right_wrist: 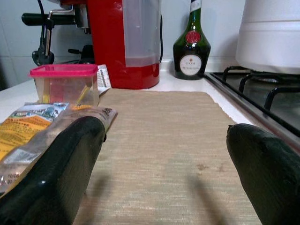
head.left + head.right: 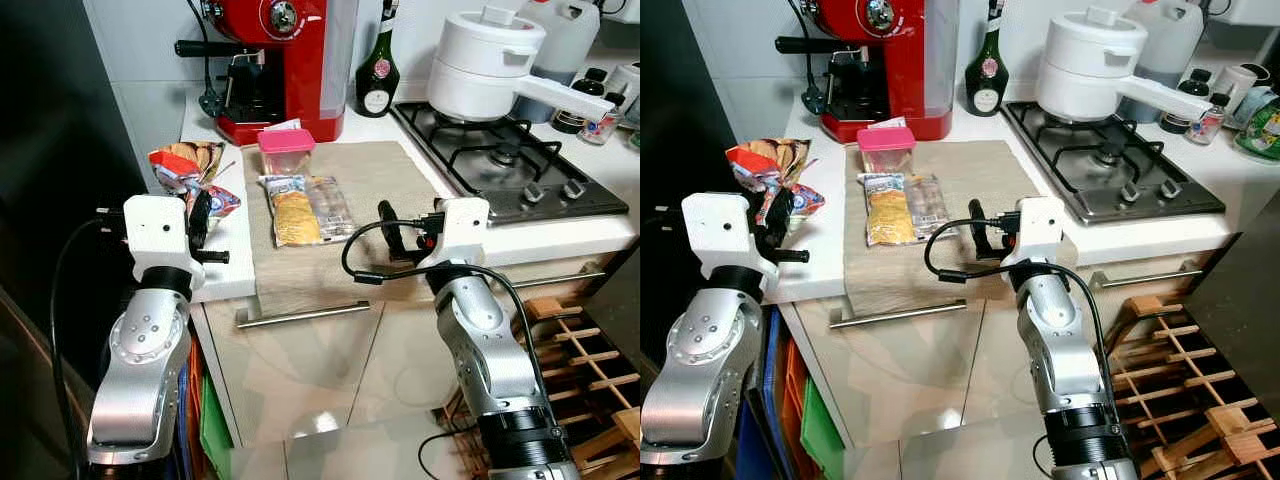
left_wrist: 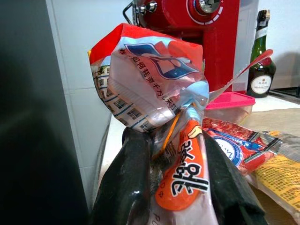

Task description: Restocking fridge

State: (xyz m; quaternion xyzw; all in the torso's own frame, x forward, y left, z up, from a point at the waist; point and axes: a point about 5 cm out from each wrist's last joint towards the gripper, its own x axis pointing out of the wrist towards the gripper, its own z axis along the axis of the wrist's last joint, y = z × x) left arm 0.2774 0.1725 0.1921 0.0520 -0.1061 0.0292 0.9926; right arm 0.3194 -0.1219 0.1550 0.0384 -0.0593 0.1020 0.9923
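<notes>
A: Left wrist view status: the left tool [image 3: 176, 187] is closing its two black fingers [image 3: 126, 187] on a red and white snack bag [image 3: 154, 84]. The bag is standing up between the fingers, and a piece with orange lettering is sitting in the gap.

B: Position of that tool on the surface?

A: In the left eye view, the left tool [image 2: 200, 222] is moving over the left end of the white surface [image 2: 225, 270], just beside the dark fridge side [image 2: 50, 150]. The snack bag [image 2: 185, 170] is held up near the left edge of the beige mat [image 2: 370, 180].

B: Right tool status?

A: The right tool [image 2: 392, 232] is moving spread wide over the front part of the mat, gripping nothing. In the right wrist view, its fingers [image 1: 56, 173] are standing well apart with bare mat showing between them.

B: Remaining items?

A: A flat yellow packet [image 2: 300, 208] is lying on the mat, between the two tools. A clear box with a pink lid [image 2: 286, 150] is standing just behind it, in front of the red coffee machine [image 2: 270, 55]. A green bottle [image 2: 377, 75] is standing beside the machine. A white pot [image 2: 485, 60] is sitting on the gas hob [image 2: 510, 165].
</notes>
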